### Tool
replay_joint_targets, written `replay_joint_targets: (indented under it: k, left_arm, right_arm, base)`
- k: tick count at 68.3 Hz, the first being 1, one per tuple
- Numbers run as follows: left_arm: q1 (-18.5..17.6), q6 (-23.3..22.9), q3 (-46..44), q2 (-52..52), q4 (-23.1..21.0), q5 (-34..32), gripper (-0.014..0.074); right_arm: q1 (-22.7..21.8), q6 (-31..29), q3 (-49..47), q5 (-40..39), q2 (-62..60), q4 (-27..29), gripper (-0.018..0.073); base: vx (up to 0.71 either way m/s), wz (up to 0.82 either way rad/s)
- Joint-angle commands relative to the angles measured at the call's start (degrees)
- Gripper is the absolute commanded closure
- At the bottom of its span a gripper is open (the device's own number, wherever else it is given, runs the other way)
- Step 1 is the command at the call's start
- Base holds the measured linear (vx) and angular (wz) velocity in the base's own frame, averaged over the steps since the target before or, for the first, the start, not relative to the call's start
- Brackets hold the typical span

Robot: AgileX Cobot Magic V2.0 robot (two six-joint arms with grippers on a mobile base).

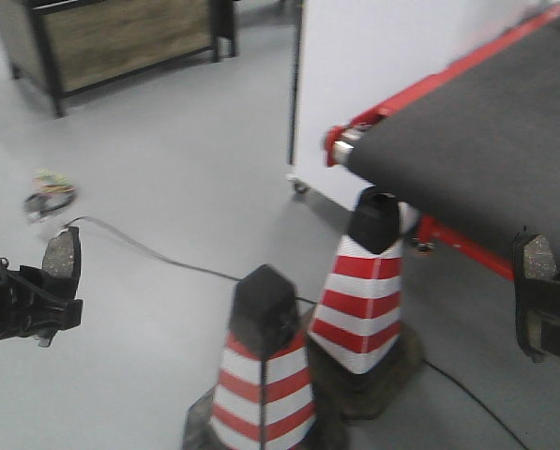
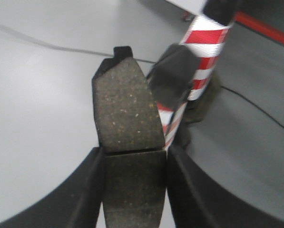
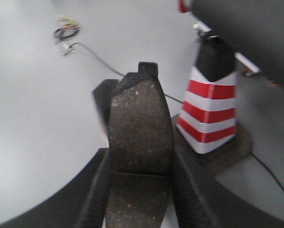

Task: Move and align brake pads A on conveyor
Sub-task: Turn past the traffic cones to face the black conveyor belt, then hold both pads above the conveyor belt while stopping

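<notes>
Left fingers (image 2: 87, 190): gripping a brake pad (image 2: 127, 109) upright over the floor (image 1: 167, 141).
Striped cones (image 1: 369, 281): standing between both arms.
Conveyor (image 1: 486, 141): showing no pads, upper right.
Right fingers (image 3: 96, 199): clamping a second pad (image 3: 141, 123).
Risk: a pad clipping a cone and slipping out during transfer.

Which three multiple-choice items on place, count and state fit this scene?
1. Where is the conveyor in the front view? A upper right B lower left C bottom centre
2. How many striped traffic cones stand on the floor? A one B two C four
3. The left gripper has its jaws: A open, empty B shut on a brake pad C shut on a cable
Key: 1A, the conveyor fills that corner; 2B, two cones are visible; 3B, the brake pad sits between the jaws.
</notes>
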Motion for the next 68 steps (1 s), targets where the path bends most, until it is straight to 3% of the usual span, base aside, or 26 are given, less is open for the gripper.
replay_joint_targets:
  k: [1, 68]
  left_arm:
    - [-0.35, 0.0, -1.69, -1.28, -0.44, -4.44, 0.0545]
    - [-0.35, 0.0, -1.69, -1.28, -0.44, -4.44, 0.0545]
  right_arm:
    - [-0.24, -0.59, -1.77, -2.98, -0.35, 2.4, 0.0461]
    - [-0.24, -0.59, -1.77, -2.98, -0.35, 2.4, 0.0461]
  base:
    - [0.26, -0.73]
    - [0.19, -0.67]
